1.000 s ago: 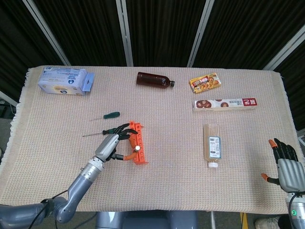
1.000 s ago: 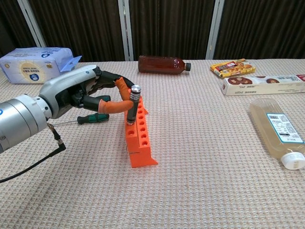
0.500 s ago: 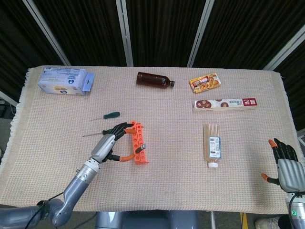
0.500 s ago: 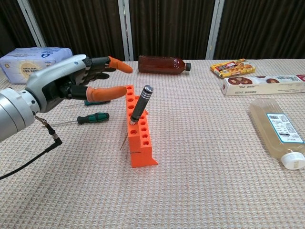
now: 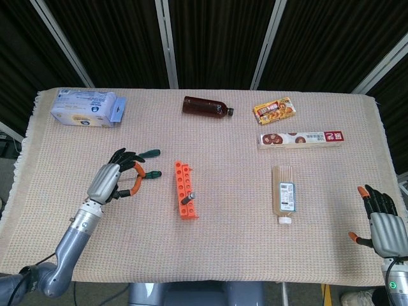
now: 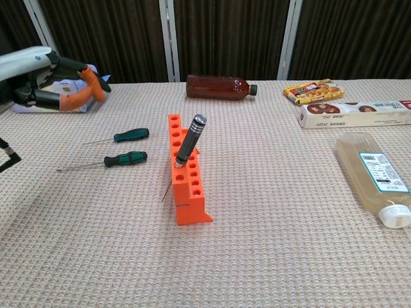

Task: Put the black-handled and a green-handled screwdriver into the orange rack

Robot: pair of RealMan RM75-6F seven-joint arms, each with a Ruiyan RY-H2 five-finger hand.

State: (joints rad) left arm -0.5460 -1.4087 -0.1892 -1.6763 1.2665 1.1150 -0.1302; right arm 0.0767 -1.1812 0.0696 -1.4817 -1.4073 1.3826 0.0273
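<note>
- Black-handled screwdriver (image 6: 190, 139) stands tilted in the orange rack (image 6: 185, 176), centre frame.
- Two green-handled screwdrivers (image 6: 131, 135) (image 6: 126, 158) lie left of the rack.
- Left hand (image 5: 113, 181) hovers above them, fingers half closed, holding nothing.
- Right hand (image 5: 381, 223), lower right, fingers spread, holds nothing.

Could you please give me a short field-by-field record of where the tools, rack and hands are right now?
rack: orange rack stands on the table cloth
black screwdriver: black-handled screwdriver leans tilted in a rack hole
green screwdrivers: near one and far one lie flat left of the rack
left hand: left hand above the green screwdrivers, fingers half closed, holding nothing
right hand: right hand at the table's right edge, holding nothing
</note>
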